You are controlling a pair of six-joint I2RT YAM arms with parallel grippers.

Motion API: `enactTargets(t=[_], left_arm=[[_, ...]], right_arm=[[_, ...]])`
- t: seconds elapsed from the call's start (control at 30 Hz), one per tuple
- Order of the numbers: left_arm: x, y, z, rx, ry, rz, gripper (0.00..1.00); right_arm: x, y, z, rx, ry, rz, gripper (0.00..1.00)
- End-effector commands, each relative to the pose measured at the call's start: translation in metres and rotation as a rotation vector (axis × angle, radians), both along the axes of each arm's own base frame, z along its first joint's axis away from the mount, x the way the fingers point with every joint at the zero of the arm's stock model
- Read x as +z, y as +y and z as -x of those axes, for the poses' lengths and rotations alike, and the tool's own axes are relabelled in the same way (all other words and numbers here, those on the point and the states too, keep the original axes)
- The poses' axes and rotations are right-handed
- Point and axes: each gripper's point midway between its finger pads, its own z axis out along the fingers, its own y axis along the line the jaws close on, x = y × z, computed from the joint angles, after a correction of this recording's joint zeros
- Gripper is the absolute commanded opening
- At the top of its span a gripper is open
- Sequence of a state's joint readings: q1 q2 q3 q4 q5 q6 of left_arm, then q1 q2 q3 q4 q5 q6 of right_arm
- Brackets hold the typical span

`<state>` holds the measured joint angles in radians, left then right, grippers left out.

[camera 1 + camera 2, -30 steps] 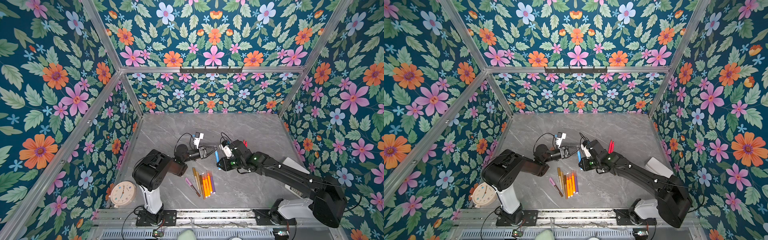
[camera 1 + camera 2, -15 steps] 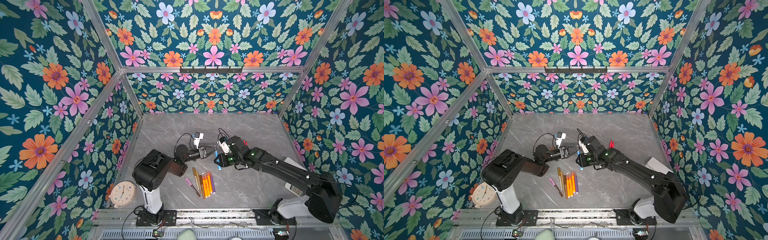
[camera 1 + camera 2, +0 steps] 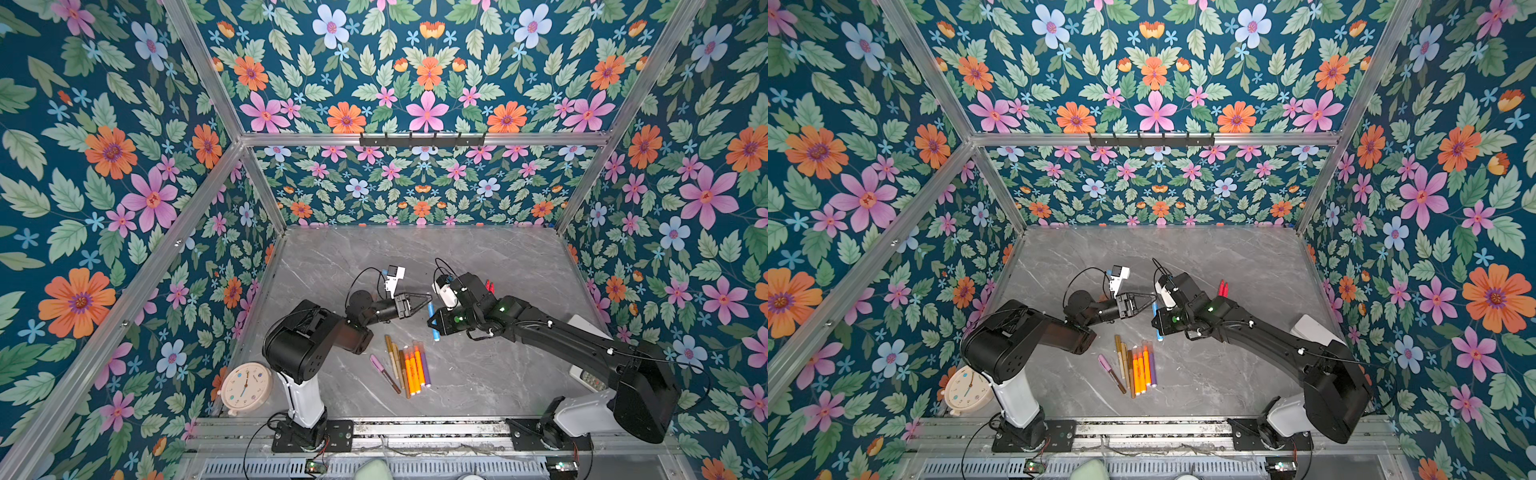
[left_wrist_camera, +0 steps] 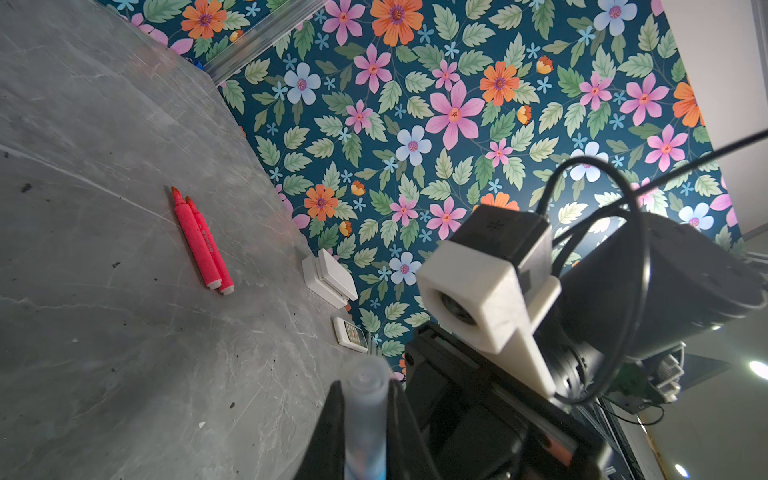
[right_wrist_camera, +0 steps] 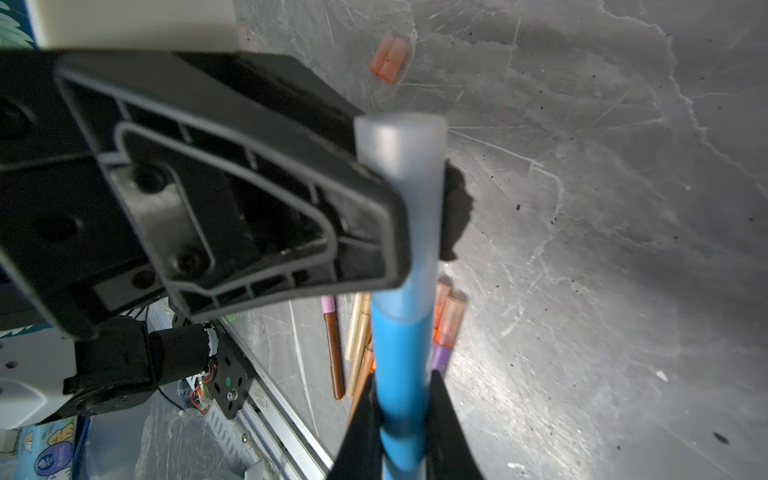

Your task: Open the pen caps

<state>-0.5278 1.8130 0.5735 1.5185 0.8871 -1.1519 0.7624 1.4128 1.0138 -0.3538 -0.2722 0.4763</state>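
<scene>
While the left gripper [image 4: 365,428] was clamped on the frosted cap [image 5: 401,145] of the blue pen [image 3: 431,311], the right gripper [image 5: 401,419] gripped its barrel [image 5: 401,345], cap still on.

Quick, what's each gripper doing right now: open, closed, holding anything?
Left gripper: shut on the blue pen's frosted cap.
Right gripper: shut on the blue pen barrel.

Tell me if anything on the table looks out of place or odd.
Nothing spilled or broken. Two red markers lie uncapped, apart from the pen bundle, with two loose caps elsewhere on the table. The left gripper holds the frosted cap of the blue pen, right gripper its barrel.
</scene>
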Motion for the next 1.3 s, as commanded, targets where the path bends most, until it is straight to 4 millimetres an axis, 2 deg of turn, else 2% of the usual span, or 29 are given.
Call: enactTargets(t=[0.0,0.2,0.33,0.7,1.0,1.13,1.27], left_arm=[[0.011,0.011,-0.010,0.055,-0.059,0.031,0.05],[0.014,0.020,-0.012,0.075,-0.062,0.032,0.04],[0.015,0.028,-0.016,0.102,-0.070,0.026,0.03],[0.020,0.058,-0.029,0.212,-0.088,0.024,0.00],[0.021,0.063,-0.030,0.257,-0.104,0.006,0.00],[0.028,0.061,-0.022,0.227,-0.104,0.048,0.00],[0.024,0.056,-0.021,0.213,-0.093,0.047,0.00]], right_arm=[[-0.011,-0.001,0.020,0.030,0.087,0.007,0.00],[-0.036,-0.002,0.042,0.062,0.130,0.041,0.00],[-0.046,-0.004,0.046,0.039,0.137,0.029,0.00],[-0.046,-0.006,0.056,0.026,0.139,0.003,0.00],[-0.056,-0.006,0.065,0.027,0.148,-0.003,0.00],[-0.057,-0.007,0.061,0.014,0.114,-0.017,0.00],[-0.052,-0.005,0.056,0.014,0.090,-0.018,0.00]])
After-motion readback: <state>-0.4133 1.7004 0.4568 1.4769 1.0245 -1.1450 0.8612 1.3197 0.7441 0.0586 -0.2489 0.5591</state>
